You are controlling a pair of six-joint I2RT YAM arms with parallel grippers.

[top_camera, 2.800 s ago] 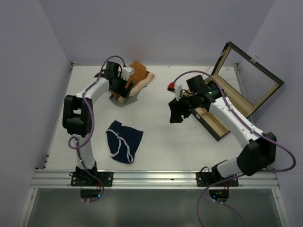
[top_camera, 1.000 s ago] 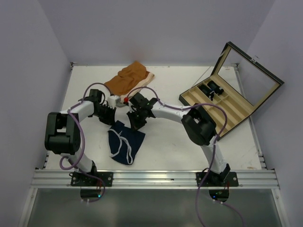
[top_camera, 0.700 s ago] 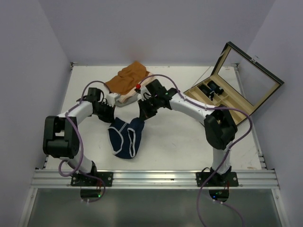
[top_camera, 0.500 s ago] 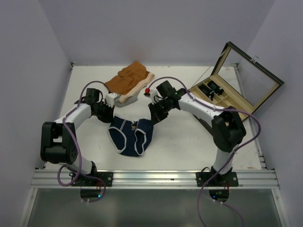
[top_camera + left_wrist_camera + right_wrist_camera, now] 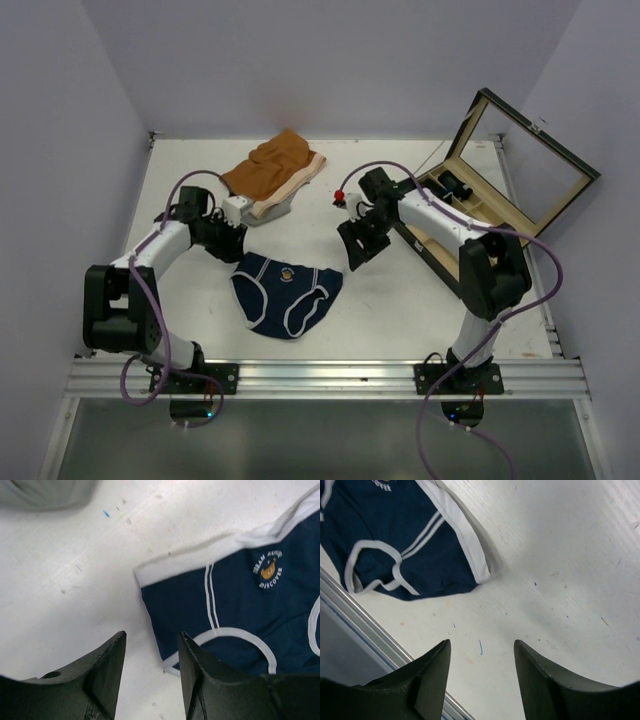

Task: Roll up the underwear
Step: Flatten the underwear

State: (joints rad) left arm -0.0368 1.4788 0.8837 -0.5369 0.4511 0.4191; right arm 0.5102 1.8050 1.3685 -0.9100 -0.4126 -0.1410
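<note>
The underwear (image 5: pixel 287 293) lies spread flat on the table (image 5: pixel 400 310), toward its near edge, between my two claws. It is navy with a white waistband, white trim round the leg holes and two thin white stripes. A small round badge (image 5: pixel 269 570) reads "DREAM" and "DISCOVER"; the word between is too small to read. My left claw (image 5: pixel 150 672) hangs spread and empty at one side edge. My right claw (image 5: pixel 481 680), also spread and empty, is near the other.
</note>
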